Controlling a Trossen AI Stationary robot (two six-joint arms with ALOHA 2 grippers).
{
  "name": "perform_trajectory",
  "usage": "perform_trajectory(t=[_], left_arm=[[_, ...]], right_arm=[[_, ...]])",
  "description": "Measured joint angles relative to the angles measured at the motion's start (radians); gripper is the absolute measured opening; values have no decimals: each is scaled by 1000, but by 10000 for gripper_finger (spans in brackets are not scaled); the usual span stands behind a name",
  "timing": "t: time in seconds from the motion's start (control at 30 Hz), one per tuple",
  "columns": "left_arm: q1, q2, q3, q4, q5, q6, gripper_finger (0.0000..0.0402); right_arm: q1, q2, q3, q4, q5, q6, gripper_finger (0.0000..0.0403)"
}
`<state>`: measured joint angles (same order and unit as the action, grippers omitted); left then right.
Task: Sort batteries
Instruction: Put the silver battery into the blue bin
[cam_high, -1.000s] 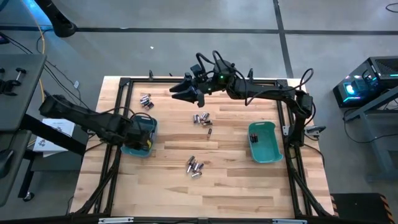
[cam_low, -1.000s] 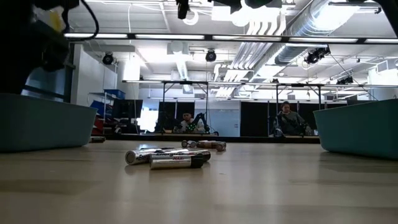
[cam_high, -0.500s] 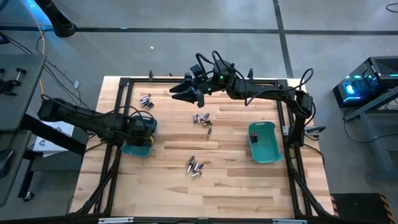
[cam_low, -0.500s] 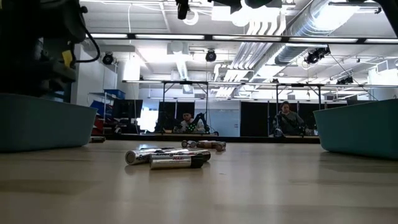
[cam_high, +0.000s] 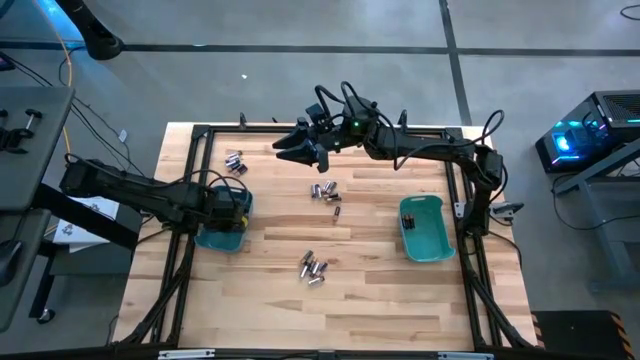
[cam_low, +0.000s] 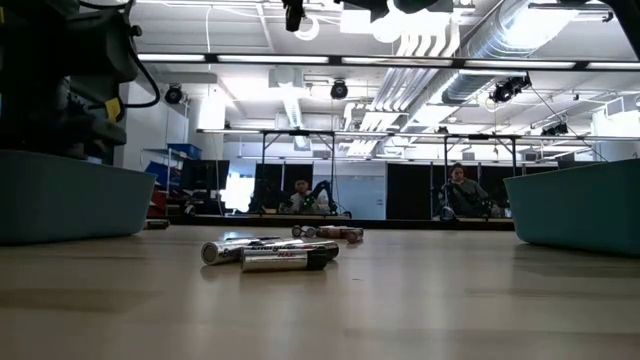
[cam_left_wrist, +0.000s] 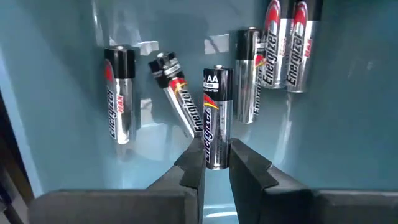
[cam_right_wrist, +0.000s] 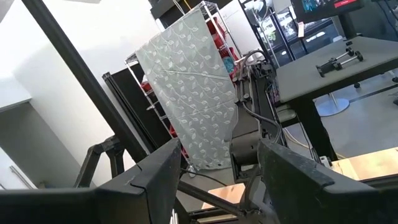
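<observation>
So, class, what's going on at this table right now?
Two robot arms are sorting batteries into teal bins. The left end effector is down inside the left bin, its fingers closed around one silver battery, with several others already lying in there. The right end effector hangs open above the far side of the table, holding nothing. Loose batteries are scattered in small clusters on the wooden table, and the right bin holds a few too.

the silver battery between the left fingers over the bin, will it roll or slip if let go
The battery is a smooth, glossy cylinder, so it may slip between the left gripper fingers. Released, it would likely roll on the teal bin floor, where others already lie at odd angles.
</observation>
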<state>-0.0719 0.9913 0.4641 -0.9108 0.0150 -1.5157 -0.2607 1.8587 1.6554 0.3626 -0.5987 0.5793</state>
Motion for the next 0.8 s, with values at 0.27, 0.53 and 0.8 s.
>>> perform_trajectory(t=[0.27, 0.53, 0.8], left_arm=[[0, 0, 0, 0, -3, 1, 54], [0, 0, 0, 0, -9, -1, 96], [0, -31, 31, -16, 11, 26, 125]], right_arm=[[0, 0, 0, 0, 0, 0, 208], [0, 0, 0, 0, 0, 0, 208], [-11, -13, 0, -23, -5, 15, 208]])
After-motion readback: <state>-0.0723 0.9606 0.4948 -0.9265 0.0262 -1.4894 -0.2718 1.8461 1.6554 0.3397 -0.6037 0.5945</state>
